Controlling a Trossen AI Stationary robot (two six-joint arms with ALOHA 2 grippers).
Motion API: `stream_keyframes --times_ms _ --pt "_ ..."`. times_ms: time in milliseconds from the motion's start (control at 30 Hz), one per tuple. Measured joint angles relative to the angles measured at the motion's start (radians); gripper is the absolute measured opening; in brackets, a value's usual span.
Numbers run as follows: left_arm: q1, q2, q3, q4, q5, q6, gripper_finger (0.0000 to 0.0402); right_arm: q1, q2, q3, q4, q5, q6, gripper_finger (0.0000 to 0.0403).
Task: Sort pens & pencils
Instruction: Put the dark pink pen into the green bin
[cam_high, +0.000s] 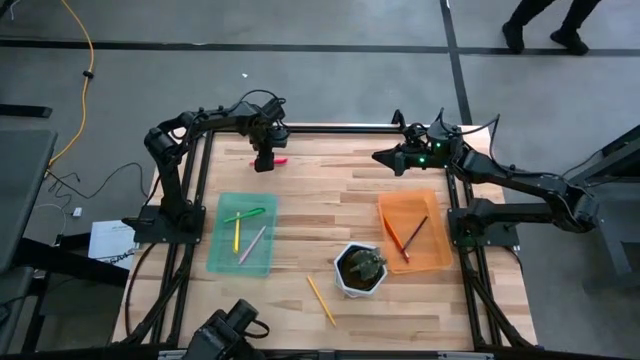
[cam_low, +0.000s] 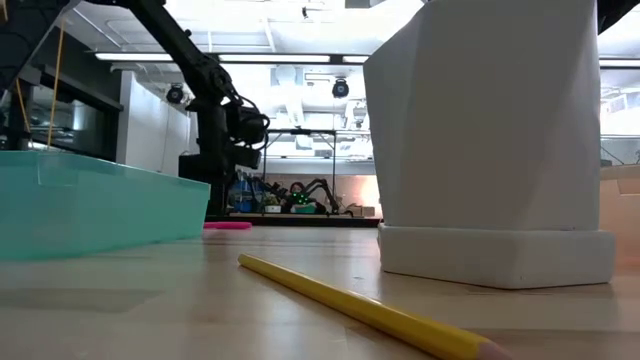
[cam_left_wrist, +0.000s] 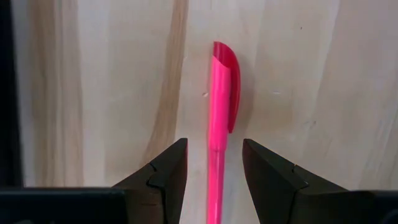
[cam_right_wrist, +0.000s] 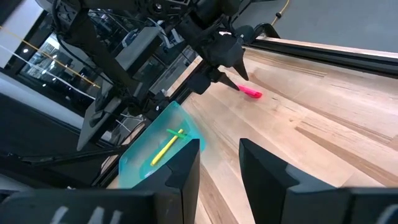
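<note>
A pink pen (cam_left_wrist: 221, 106) lies flat on the wooden table at the far left (cam_high: 279, 160). My left gripper (cam_left_wrist: 214, 158) points down over it, open, one finger on each side of the pen's barrel with a gap to both. My right gripper (cam_right_wrist: 217, 165) hovers open at the far right (cam_high: 385, 157), holding nothing. The green tray (cam_high: 225, 262) holds a green, a yellow and a pale pen. Inside the orange tray (cam_high: 435, 250) lie a dark red-brown and an orange pencil. A yellow pencil (cam_high: 321, 300) lies on the table near the front edge.
A white pot (cam_high: 360, 270) with a plant stands between the two trays, toward the front. In the low view it rises right behind the yellow pencil (cam_low: 370, 312). Bare wood stretches between the trays and along the far edge. A person stands beyond the table's far side (cam_high: 545, 25).
</note>
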Motion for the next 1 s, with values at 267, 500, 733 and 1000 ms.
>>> stream_keyframes --times_ms 267,500,733,1000 --pt "0.0 0.001 0.0 -0.004 0.01 -0.005 0.014 0.0 0.0 0.0 -0.001 0.0 -0.002 0.0103" --pt "0.0 0.009 -0.002 -0.005 0.023 -0.009 0.014 0.0 0.0 0.0 -0.002 0.0 -0.01 0.0103" --pt "0.0 0.011 -0.003 -0.01 0.03 -0.013 0.014 0.0 0.0 0.0 -0.003 0.0 -0.014 0.0103" --pt "0.0 0.034 -0.004 -0.033 0.027 -0.029 0.014 0.0 0.0 0.0 -0.004 0.0 -0.02 0.0103"
